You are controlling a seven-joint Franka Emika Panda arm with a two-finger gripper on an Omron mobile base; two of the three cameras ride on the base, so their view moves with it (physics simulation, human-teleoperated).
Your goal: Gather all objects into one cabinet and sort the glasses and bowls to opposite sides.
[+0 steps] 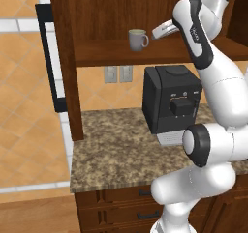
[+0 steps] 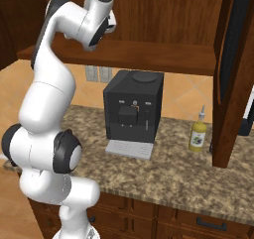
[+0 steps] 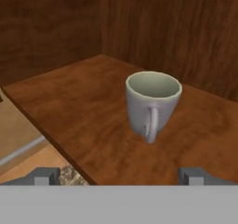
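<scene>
Mug (image 3: 152,105) upright mid-shelf (image 3: 83,107), claw (image 3: 119,175) wide, apart.

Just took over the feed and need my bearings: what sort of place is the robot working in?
A rendered home kitchen, by the look of it: a granite-style counter with a black coffee machine, a dark wooden wall cabinet above holding a grey mug, and a yellow bottle.

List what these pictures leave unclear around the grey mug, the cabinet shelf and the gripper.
- Right end of the shelf: cut off in the left base view by the picture's edge.
- Grey mug: hidden in the right base view, behind the arm.
- Gripper: in the hand view, just its open fingertips show.
- Label on the yellow bottle: too small to read, right base view.
</scene>
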